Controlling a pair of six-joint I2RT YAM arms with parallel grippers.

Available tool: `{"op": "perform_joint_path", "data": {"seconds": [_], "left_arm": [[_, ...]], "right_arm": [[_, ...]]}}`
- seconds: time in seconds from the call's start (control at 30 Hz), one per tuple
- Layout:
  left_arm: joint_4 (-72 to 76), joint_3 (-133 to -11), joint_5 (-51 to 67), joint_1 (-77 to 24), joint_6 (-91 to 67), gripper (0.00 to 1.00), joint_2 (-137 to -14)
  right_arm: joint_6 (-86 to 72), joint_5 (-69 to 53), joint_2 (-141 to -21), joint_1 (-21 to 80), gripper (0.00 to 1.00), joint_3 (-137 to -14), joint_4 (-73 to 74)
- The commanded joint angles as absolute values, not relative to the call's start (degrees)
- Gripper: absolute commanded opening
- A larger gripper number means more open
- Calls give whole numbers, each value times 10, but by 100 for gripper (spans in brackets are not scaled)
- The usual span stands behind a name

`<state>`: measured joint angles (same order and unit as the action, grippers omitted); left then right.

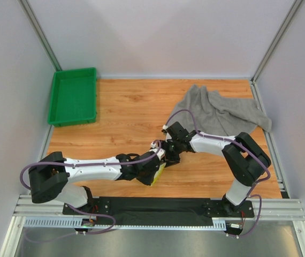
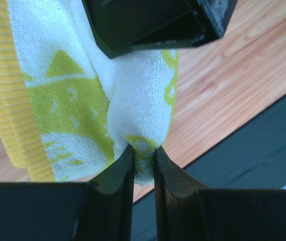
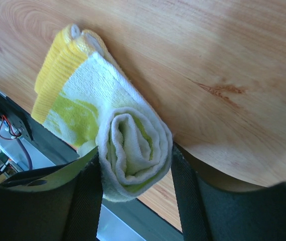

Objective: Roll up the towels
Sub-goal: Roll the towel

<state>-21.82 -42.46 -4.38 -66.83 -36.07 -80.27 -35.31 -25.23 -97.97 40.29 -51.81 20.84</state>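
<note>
The small white-yellow towel (image 3: 83, 95) with its green-yellow print is rolled up near the table's front edge, mostly hidden under the two grippers in the top view (image 1: 158, 174). My left gripper (image 2: 144, 150) is shut on a pinched fold of this towel (image 2: 67, 100). The roll's spiral end sits between the fingers (image 3: 88, 196) of my right gripper (image 3: 135, 160), which stands open around it; the pads rest at the roll's sides without squeezing it. From above, both grippers (image 1: 155, 163) (image 1: 171, 155) meet over the roll. The large grey towel (image 1: 222, 110) lies crumpled at the back right.
A green tray (image 1: 72, 96) stands at the back left corner. The black base rail (image 1: 158, 206) runs just in front of the table's front edge, close to the roll. White walls and metal posts enclose the table on three sides.
</note>
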Motion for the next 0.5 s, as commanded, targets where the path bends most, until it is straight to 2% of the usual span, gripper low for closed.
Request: {"op": "perform_joint_path", "data": {"seconds": [0.0, 0.17, 0.47], "left_arm": [[-218, -425, 31, -654, -387, 15, -773], [-196, -417, 90, -627, -399, 15, -767], [-134, -381, 212, -560, -430, 15, -808]], "right_arm": [[-325, -187, -971, 381, 57, -511, 241], [-312, -158, -961, 361, 70, -532, 278], [-298, -143, -888, 330, 73, -540, 297]]}}
